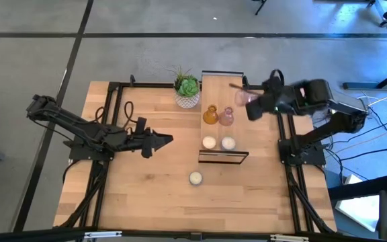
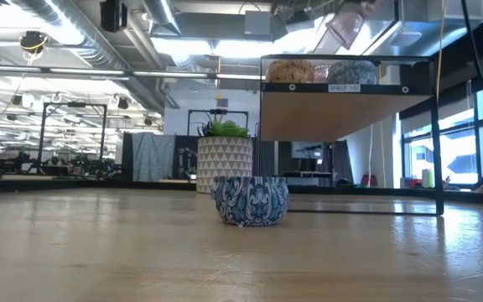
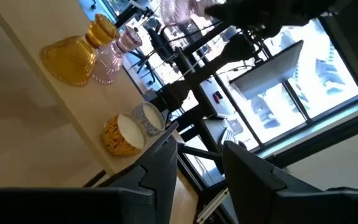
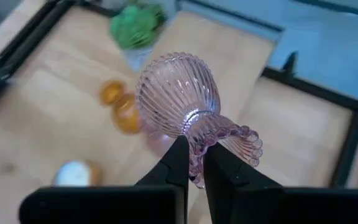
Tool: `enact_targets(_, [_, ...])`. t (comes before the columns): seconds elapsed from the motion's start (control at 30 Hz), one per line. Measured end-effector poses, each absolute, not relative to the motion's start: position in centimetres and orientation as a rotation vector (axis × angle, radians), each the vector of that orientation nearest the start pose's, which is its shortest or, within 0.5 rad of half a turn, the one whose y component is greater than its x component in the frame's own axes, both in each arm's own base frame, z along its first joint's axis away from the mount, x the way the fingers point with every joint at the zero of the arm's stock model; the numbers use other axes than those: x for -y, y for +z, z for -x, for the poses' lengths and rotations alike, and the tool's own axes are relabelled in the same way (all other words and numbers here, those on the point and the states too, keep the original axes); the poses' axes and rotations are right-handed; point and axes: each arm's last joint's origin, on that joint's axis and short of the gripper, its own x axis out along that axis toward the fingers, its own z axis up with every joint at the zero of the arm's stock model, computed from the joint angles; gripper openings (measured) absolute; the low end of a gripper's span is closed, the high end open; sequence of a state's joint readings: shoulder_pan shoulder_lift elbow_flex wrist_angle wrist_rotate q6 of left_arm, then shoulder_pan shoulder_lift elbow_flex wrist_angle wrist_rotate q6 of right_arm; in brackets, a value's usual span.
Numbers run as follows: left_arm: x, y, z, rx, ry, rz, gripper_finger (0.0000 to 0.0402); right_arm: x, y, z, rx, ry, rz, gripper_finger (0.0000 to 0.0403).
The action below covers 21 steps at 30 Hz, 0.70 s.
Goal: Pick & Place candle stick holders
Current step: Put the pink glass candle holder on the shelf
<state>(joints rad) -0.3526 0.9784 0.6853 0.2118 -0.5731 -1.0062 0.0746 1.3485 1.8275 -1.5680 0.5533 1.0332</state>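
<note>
Pink ribbed glass holder [image 4: 180,93] hangs tilted in the right tool [image 4: 193,163], well above the shelf [image 1: 220,84], fingers clamped together on the beaded rim at one end only. Grip looks thin: narrow contact on smooth glass, bulk of the piece sticking out past the fingertips.

Amber holder [image 1: 210,115] and second pink holder [image 1: 226,116] stand touching on the shelf top, mid-shelf. Two small white-topped cups [image 1: 218,142] sit nearer on the same shelf. Plant [image 1: 187,87] in its white pot stands just left of the shelf's far end. Patterned bowl [image 2: 251,200] sits on the counter [image 1: 146,188] near the front.

Left tool [image 1: 160,140] waits over the counter left of the shelf, fingers apart, nothing between them.

Risks, as I judge them:
- Slip or rotation in the pinch, since the weight sits off to one side; a drop from this height onto wood or onto the other glasses could crack it.
- Coming down tilted, the holder may land on its rim edge and topple.
- Free shelf room lies just beside the standing pair; a close descent could knock them over like skittles.
- Plant leaves may snag a far-side approach.
</note>
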Motion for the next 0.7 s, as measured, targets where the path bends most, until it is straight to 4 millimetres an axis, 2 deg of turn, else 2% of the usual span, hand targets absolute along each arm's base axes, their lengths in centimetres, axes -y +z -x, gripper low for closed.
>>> enact_targets(0.2, [6.2, 29.4, -21.6, 0.009, 0.247, 0.977, 0.0125, 3.9, 44.3, -20.2, -0.738, -0.965, -0.540, 0.0026])
enact_targets(0.4, [5.6, 28.5, -22.6, -0.013, 0.283, 1.006, 0.0125, 7.7, 43.8, -21.2, -0.825, -0.914, -0.491, 0.0026])
enact_targets(0.53, [4.8, 28.0, -23.3, -0.023, 0.304, 1.052, 0.0125, 10.4, 42.7, -22.2, -0.928, -0.845, -0.449, 0.0026])
enact_targets(0.7, [3.8, 27.7, -23.7, -0.027, 0.324, 1.090, 0.0125, 13.1, 41.1, -23.8, -1.139, -0.776, -0.348, 0.0026])
